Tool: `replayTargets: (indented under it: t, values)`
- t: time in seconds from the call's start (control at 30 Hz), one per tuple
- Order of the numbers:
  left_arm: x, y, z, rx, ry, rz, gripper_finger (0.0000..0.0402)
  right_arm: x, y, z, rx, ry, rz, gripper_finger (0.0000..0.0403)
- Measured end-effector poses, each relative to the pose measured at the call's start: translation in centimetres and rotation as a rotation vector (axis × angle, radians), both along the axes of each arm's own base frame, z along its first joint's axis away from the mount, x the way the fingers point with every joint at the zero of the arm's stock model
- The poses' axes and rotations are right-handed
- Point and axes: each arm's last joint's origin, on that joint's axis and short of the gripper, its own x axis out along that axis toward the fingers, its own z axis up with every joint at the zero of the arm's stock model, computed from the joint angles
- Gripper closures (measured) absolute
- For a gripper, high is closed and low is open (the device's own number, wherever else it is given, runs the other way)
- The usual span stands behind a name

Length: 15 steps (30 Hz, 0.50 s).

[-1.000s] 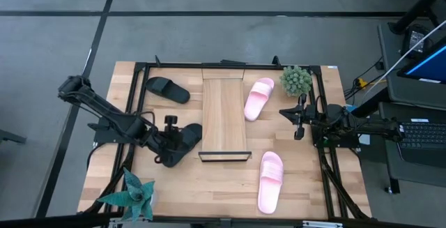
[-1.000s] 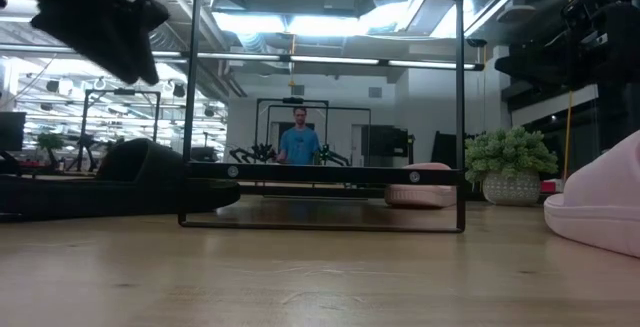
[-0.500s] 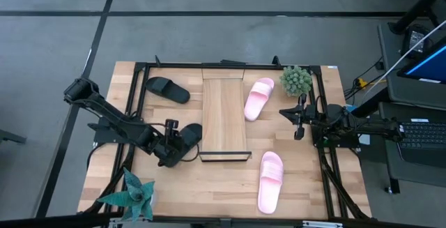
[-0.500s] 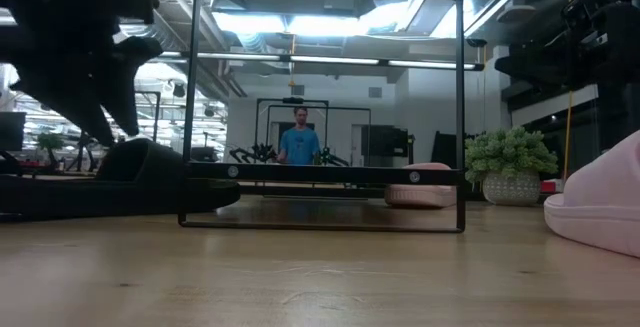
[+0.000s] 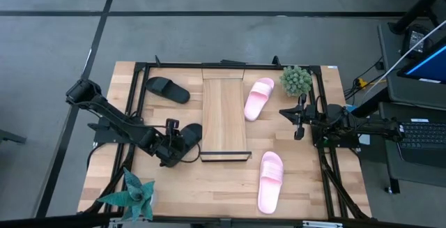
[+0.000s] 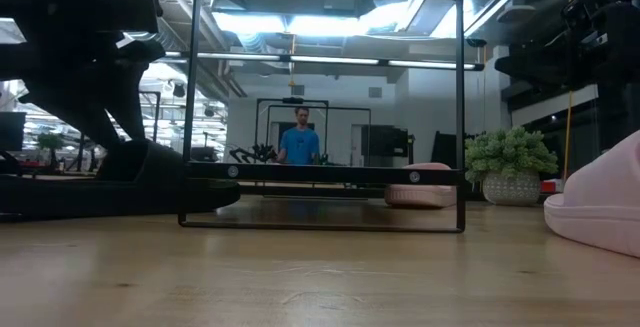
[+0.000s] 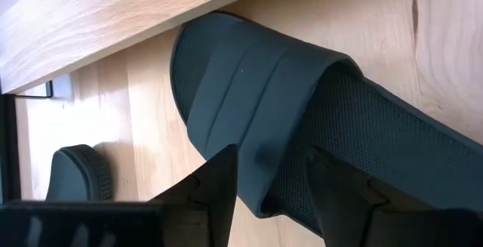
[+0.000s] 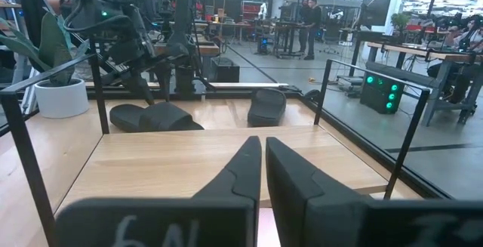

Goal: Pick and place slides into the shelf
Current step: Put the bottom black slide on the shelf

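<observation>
Four slides lie around the bare shelf [image 5: 224,113], a long board in the middle of the table [image 5: 209,186]. A pink pair sits to its right, one far [image 5: 258,97] and one near [image 5: 270,179]. A black slide [image 5: 167,88] waits far left. The left gripper [image 5: 174,142], fingers spread, straddles the strap of the other black slide [image 5: 187,139] by the shelf's near-left corner (apparently about to close and lift). The right gripper [image 5: 298,120] waits at right, fingers pressed together.

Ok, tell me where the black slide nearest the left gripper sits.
In the high view the black slide lies left of the shelf, by its near-left corner, with the open left gripper straddling its strap.
</observation>
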Motion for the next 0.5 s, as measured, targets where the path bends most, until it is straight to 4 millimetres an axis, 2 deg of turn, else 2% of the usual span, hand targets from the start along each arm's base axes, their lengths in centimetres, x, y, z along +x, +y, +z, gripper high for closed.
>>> replayTargets:
  t: [0.5]
  values:
    - [0.34, 0.61, -0.04, 0.011, -0.015, 0.052, 0.0257, 0.00, 0.00, 0.00, -0.001, 0.000, 0.000, 0.0377]
